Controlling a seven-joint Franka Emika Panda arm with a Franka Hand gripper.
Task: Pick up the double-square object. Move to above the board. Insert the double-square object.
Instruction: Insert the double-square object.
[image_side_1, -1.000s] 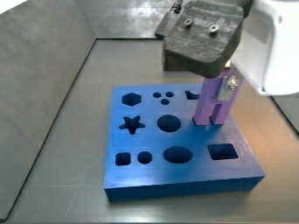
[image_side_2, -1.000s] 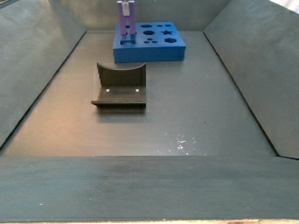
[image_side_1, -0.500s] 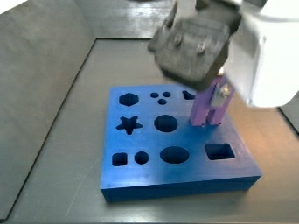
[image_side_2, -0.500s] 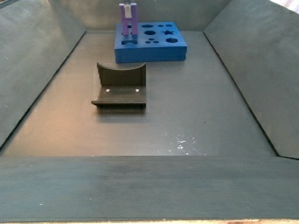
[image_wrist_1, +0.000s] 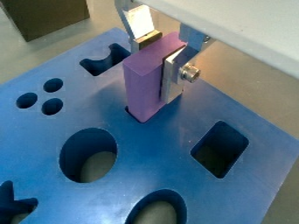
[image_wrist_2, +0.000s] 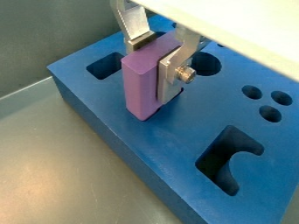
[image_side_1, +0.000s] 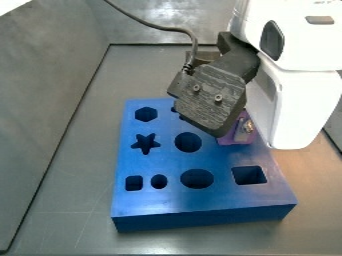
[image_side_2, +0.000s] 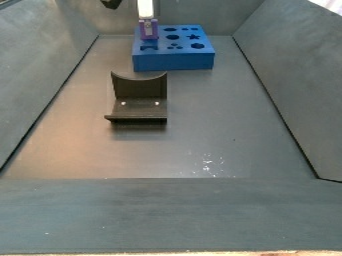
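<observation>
The lavender double-square object (image_wrist_1: 149, 83) stands upright with its lower end in a hole of the bright-blue board (image_wrist_1: 263, 188) and most of its length still above the surface. It shows the same way in the wrist view nearer the board's edge (image_wrist_2: 142, 79). My gripper (image_wrist_1: 160, 63) is shut on its upper part, one silver finger (image_wrist_1: 176, 74) flat on its side. In a side view only a bit of purple (image_side_1: 242, 130) shows behind the dark wrist housing (image_side_1: 211, 92) above the board (image_side_1: 160, 200). In the far side view the object (image_side_2: 143, 30) stands on the board (image_side_2: 181, 55) under the gripper (image_side_2: 144, 12).
A square hole (image_wrist_1: 219, 149) and round holes (image_wrist_1: 87, 157) lie close to the object. The dark fixture (image_side_2: 136, 100) stands on the grey floor in front of the board. Sloping grey walls (image_side_2: 40, 90) enclose the floor. The white arm body (image_side_1: 297, 70) hangs over the board's right side.
The gripper has come down with the double-square object. Its lower end has sunk into the board's hole, so much less purple shows above the board in both side views.
</observation>
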